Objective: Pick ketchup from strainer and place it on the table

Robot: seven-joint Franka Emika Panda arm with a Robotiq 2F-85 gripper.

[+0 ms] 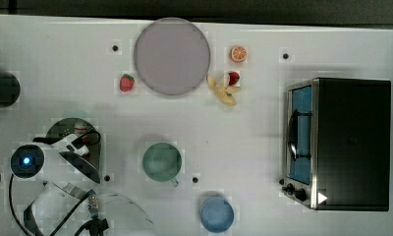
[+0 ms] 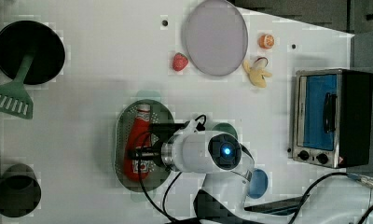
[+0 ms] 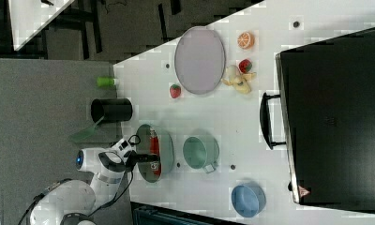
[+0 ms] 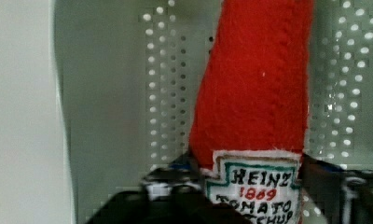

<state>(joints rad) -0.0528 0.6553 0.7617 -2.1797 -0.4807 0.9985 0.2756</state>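
Red felt ketchup (image 4: pixel 252 93) lies flat in the pale green strainer (image 2: pixel 121 135), so we reach from above; our tool (image 4: pixel 252 186) straddles its label, fingers near each side, grip not certain yet.

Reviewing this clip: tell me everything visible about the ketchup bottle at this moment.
The ketchup is a small red bottle that looks like stitched felt, with a white cap and a white label reading Heinz Tomato Ketchup, clear in the wrist view. It lies on its side inside the strainer, cap toward the left view's top. The gripper straddles its labelled part, a finger on each side; whether they press it yet is unclear. It rests in the strainer, not on the table.
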